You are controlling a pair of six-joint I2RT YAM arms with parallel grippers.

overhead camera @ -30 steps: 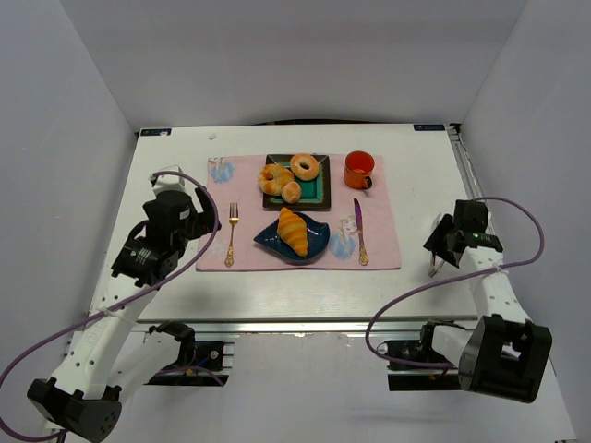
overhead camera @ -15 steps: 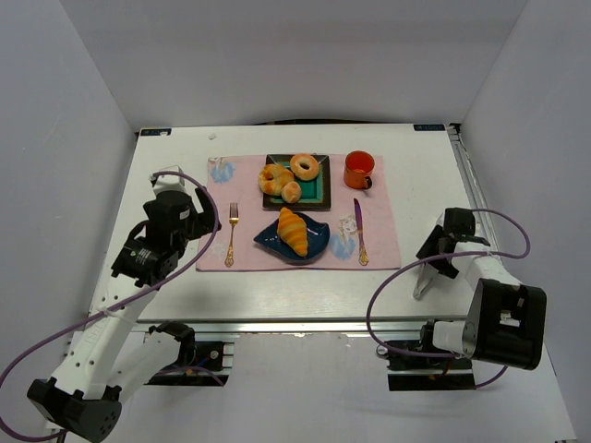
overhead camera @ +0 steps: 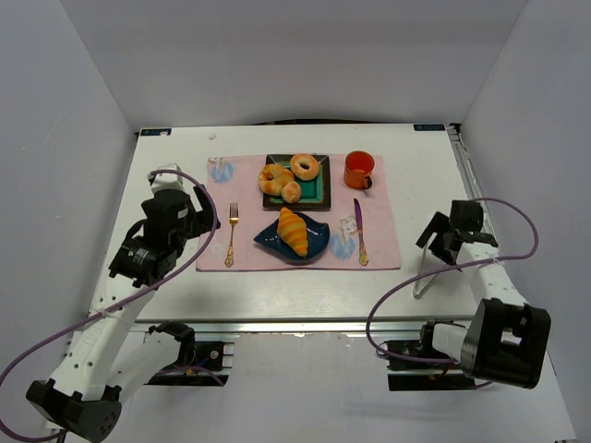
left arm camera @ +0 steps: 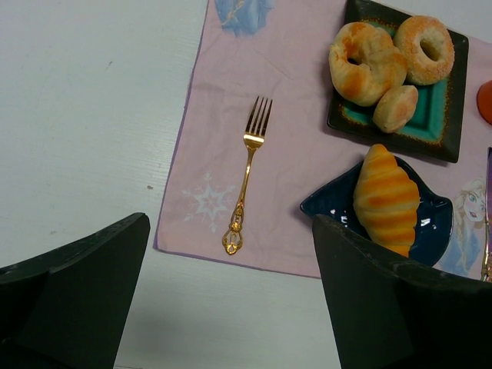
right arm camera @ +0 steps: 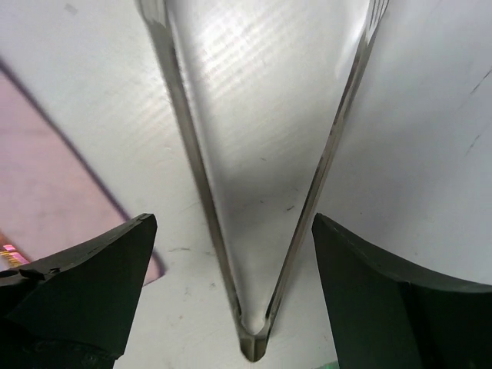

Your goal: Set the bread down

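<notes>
Judging from how things lie, the main hazard is the tongs [right arm camera: 252, 342], which lie loose on the table [overhead camera: 185, 148] at 4 o'clock of the pink placemat [overhead camera: 249, 212]. The right gripper [right arm camera: 232, 223] hangs over their arms with its jaws spread wide, one finger on either side, gripping nothing. A careless swing could knock the tongs into the placemat or off the near edge. The left gripper [left arm camera: 231, 223], jaws likewise wide apart and empty, hovers at 9 o'clock of the placemat. If it caught the cloth's edge, it would drag everything on it.

The bread [overhead camera: 293, 231] lies slantwise on the blue plate [overhead camera: 268, 240] at the placemat's centre. At 12 o'clock of that plate, the teal tray [overhead camera: 325, 185] holds a doughnut [overhead camera: 305, 166], a curled croissant [overhead camera: 274, 178] and a small roll [overhead camera: 292, 192]. The orange mug [overhead camera: 358, 170] sits at 1 o'clock; whether it holds anything is hard to tell.
</notes>
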